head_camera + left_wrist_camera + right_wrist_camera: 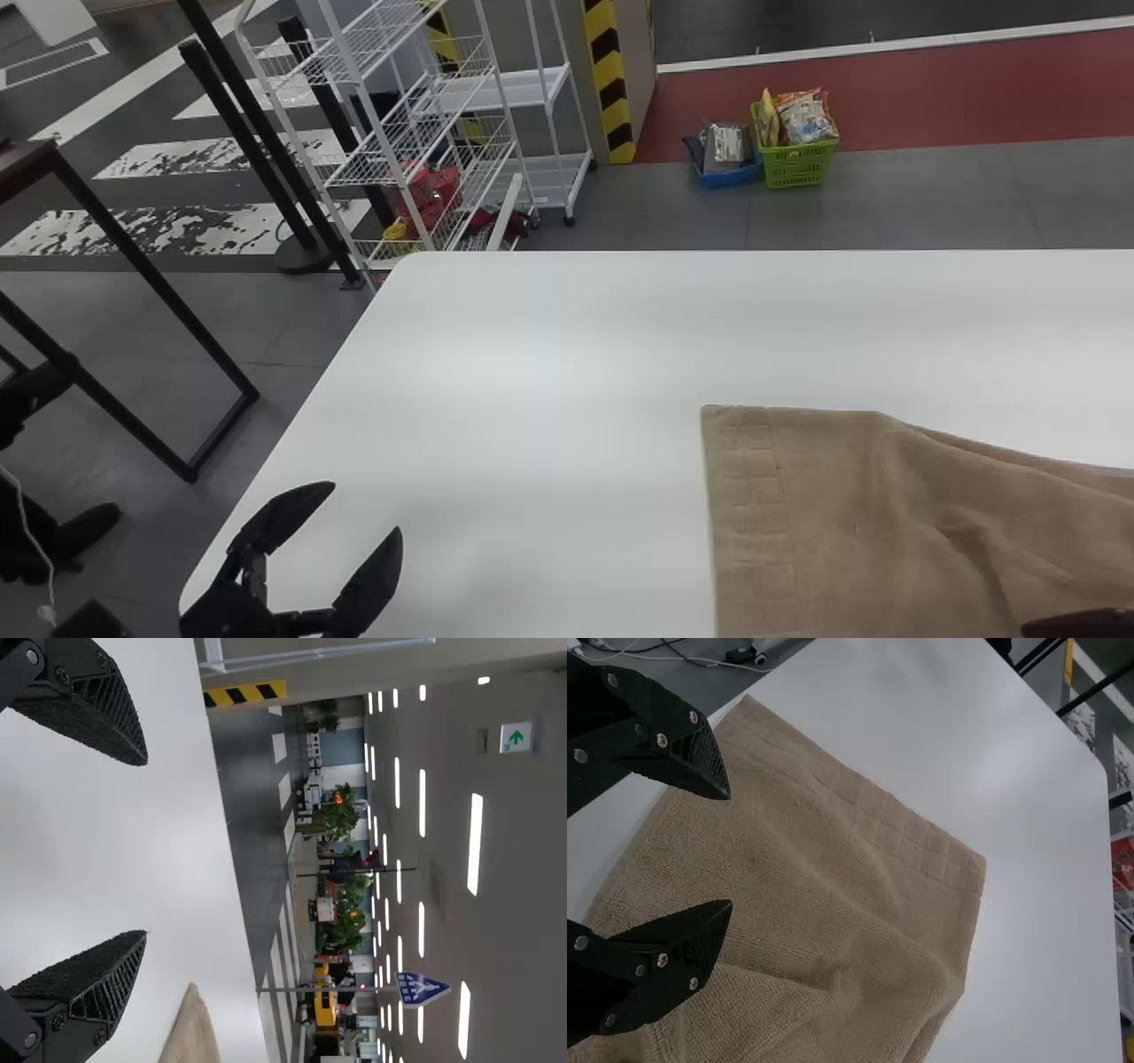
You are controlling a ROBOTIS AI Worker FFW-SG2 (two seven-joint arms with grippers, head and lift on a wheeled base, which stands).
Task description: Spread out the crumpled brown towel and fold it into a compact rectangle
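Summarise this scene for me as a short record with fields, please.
towel: brown, partly spread, wrinkled away from its patterned border
surface: white table
left gripper: open over the table, left of the towel
right gripper: open above the towel
folding: no compact rectangle yet
background: green basket on the floor beyond the table

Free tabletop (549,372) between left end effector (366,506) and brown towel (824,505)

Green basket (796,165) beyond white table (532,372).
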